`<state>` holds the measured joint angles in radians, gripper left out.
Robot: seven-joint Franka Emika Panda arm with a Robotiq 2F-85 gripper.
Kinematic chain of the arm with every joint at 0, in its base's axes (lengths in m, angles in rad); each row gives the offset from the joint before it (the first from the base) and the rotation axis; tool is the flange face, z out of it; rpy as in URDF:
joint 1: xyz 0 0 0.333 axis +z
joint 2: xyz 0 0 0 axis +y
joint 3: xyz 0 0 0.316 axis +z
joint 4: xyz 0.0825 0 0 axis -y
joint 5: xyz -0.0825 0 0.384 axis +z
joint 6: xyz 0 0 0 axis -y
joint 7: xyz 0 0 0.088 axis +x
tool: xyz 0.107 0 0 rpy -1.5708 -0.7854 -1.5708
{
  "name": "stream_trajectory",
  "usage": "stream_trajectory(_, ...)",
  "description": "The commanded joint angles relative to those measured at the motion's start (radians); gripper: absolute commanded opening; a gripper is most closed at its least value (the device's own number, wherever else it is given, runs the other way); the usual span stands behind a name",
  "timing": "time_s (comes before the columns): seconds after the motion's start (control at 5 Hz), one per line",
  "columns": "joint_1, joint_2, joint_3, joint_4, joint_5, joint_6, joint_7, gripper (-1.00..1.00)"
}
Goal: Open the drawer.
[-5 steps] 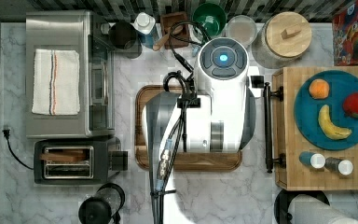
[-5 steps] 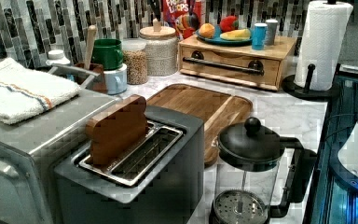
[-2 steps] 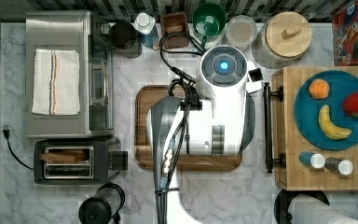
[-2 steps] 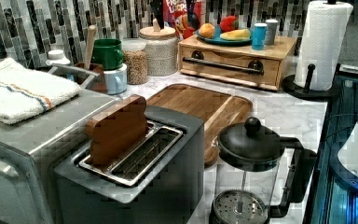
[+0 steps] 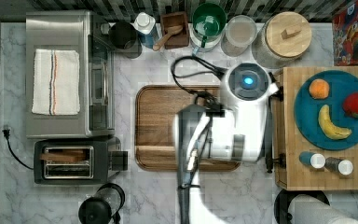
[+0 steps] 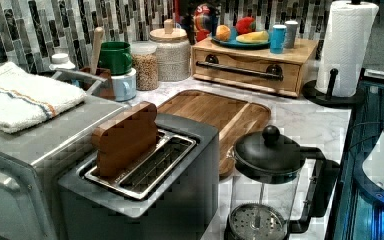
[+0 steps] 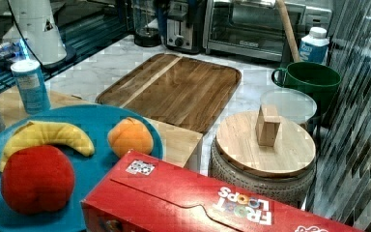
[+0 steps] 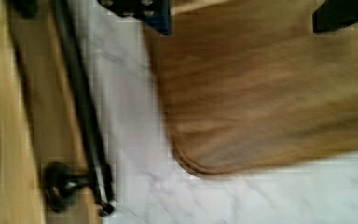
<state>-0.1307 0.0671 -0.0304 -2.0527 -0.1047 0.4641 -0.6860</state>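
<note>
My gripper (image 8: 242, 11) hangs with fingers spread wide over the wooden tray (image 8: 270, 93), the drawer (image 6: 247, 72) closed, its black handle (image 8: 81, 107) just beside me

The surface (image 5: 149, 196) is white marble with grey veining, and the tiled wall (image 6: 30, 30) behind it runs in dark and pale vertical stripes. A pale bamboo drawer (image 6: 245, 70) with a black bar handle (image 6: 240, 71) sits under a teal plate (image 5: 307, 126) carrying a yellow banana (image 5: 331, 125), an orange (image 5: 319, 88) and a red apple (image 5: 357, 105). Nearby lie a darker brown tray (image 5: 158, 126), a white towel (image 5: 55, 81) with red and blue stripes, and a green mug (image 6: 115, 57).
</note>
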Motion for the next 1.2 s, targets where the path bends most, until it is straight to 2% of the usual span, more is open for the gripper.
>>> stream_trajectory(0.2,-0.078,-0.007,-0.074,0.014,-0.009,0.033,-0.252,1.0)
stream_trajectory(0.6,-0.099,-0.012,-0.044,-0.057,-0.032,0.126,-0.198,1.0)
stream_trajectory(0.8,-0.11,-0.002,-0.047,-0.101,-0.008,0.219,-0.218,1.0)
stream_trajectory(1.2,-0.127,0.075,-0.054,-0.098,0.013,0.3,-0.258,1.0)
